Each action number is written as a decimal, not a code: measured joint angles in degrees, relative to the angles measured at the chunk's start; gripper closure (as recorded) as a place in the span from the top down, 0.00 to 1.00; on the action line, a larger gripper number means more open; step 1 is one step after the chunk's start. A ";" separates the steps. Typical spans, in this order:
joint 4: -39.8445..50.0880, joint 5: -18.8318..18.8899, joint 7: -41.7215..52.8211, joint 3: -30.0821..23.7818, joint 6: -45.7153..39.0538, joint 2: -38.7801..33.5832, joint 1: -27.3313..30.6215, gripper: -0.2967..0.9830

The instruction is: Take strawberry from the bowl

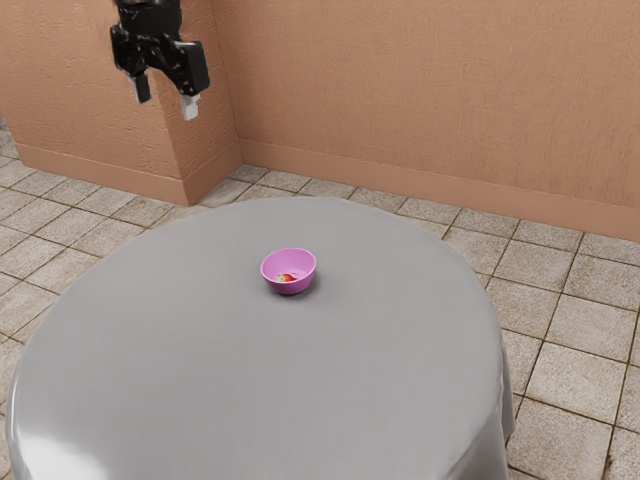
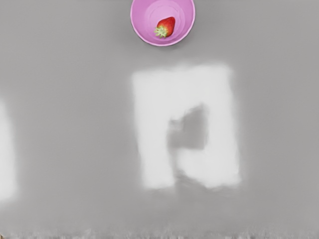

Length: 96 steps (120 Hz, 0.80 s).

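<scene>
A red strawberry (image 2: 168,25) lies in a pink bowl (image 1: 289,285) near the middle of the exterior view, on a round grey table (image 1: 250,390).
The strawberry is on its side on the bowl's floor, its long axis aslant: in the exterior view the pale green leafy cap (image 2: 161,32) faces the frame's left and the red body runs toward its right; in the wrist view the cap end is the one nearer the large bright patch (image 2: 149,124) on the tabletop, and the narrower tip points away from that patch. The black gripper (image 1: 167,104) is in the upper left of the exterior view, well apart from the bowl, its claw released, the two fingers (image 1: 143,89) spread and pointing down.
</scene>
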State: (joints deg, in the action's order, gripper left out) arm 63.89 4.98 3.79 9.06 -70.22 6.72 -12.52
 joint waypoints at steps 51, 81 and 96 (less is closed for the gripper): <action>15.31 -0.50 -1.49 2.57 -24.75 14.74 -5.16 0.77; 18.01 -0.27 8.67 -0.72 -33.71 16.18 -0.43 0.65; 19.68 -0.94 12.44 -1.95 -36.72 16.52 0.93 0.50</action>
State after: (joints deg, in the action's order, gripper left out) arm 83.57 4.04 16.23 7.12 -106.94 23.24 -11.59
